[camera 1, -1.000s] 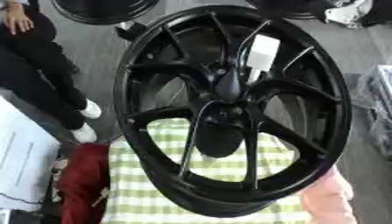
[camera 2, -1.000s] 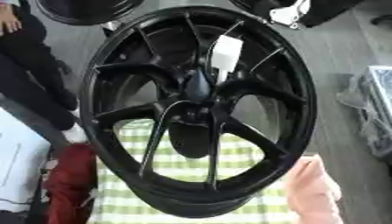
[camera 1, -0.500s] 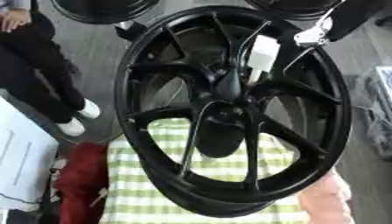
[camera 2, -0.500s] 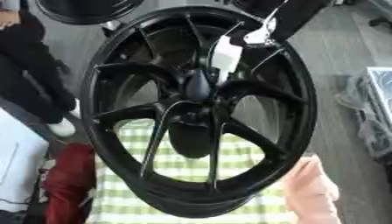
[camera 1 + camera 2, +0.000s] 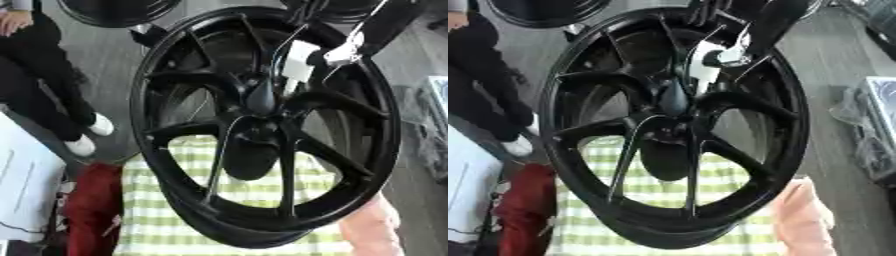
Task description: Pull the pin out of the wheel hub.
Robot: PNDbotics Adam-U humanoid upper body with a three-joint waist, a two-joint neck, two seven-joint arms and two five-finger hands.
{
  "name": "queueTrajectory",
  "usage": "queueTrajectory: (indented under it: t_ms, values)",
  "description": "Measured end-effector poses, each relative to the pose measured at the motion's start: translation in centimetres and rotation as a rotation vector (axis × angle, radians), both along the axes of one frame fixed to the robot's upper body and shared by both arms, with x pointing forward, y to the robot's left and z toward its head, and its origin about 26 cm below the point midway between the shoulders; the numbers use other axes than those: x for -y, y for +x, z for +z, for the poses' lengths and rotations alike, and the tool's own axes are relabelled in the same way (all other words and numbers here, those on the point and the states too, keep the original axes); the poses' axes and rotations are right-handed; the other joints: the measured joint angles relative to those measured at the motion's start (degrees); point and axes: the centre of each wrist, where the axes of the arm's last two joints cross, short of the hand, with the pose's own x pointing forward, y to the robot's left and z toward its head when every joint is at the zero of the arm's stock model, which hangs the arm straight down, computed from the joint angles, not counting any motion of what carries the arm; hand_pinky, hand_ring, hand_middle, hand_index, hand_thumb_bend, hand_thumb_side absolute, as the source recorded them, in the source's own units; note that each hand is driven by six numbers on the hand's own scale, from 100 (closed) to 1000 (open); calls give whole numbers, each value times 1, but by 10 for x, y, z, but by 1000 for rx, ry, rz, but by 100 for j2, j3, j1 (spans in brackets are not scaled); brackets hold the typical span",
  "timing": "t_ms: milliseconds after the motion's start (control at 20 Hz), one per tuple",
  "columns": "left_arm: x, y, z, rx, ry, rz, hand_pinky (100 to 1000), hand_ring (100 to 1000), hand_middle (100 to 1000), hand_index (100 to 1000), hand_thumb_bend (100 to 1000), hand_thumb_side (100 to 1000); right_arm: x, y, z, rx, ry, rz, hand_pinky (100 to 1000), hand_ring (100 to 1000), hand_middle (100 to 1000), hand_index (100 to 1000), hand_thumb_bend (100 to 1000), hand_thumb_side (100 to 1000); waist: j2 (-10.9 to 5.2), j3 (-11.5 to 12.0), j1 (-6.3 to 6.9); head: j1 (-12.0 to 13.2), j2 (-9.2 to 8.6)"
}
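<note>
A big black wheel hub [image 5: 175, 125] stands tilted on a green-and-white checked cloth [image 5: 157, 220]. A dark tapered pin [image 5: 261, 96] sticks out of its centre where the spokes meet. A white tag [image 5: 297, 67] sits on the spokes just above and right of the centre. My right arm [image 5: 773, 22] reaches in from the upper right. My right hand [image 5: 730, 54], with a pale silvery part, hangs right beside the white tag, above the pin. Black on black hides how it stands. My left hand shows in neither view.
A person in black trousers and white shoes [image 5: 87, 137] stands at the left. Another black wheel [image 5: 114, 10] lies at the top left. A red cloth [image 5: 87, 210] lies at the lower left and a pink bundle [image 5: 372, 230] at the lower right. Plastic-wrapped goods [image 5: 872, 125] lie at the right.
My right arm has come in from the upper right and moved down and left to the white tag. The person at the left has shifted their feet.
</note>
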Motion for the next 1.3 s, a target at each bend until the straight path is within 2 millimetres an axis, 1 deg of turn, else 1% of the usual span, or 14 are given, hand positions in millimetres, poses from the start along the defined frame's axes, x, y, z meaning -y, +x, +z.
queueTrajectory:
  t_ms: [200,350,450,750,1050,1300]
  values:
    - [0,0,0,-1,0,0,791,735,811,747,399,602,-10,2,-4,13,2,-41,819,796,729,862,303,682,-1,-11,-5,9,0]
    - [0,0,0,-1,0,1,791,735,811,747,398,603,-14,2,-5,34,6,-67,812,779,706,865,306,738,-1,-20,-14,27,0]
    - [0,0,0,-2,0,1,791,735,811,746,398,603,-16,2,-5,46,3,-81,810,775,699,864,316,759,-1,-24,-15,41,0]
    - [0,0,0,-2,0,1,791,735,812,745,398,603,-18,2,-6,63,-7,-106,807,774,698,866,329,770,-2,-32,-16,52,0]
    - [0,0,0,-2,0,1,791,735,812,745,398,603,-17,3,-11,52,-27,-123,817,799,730,878,354,826,-2,-32,-24,55,0]
    - [0,0,0,-2,0,1,791,735,812,745,398,603,-16,3,-14,43,-47,-127,822,807,740,888,375,846,-2,-32,-41,71,0]
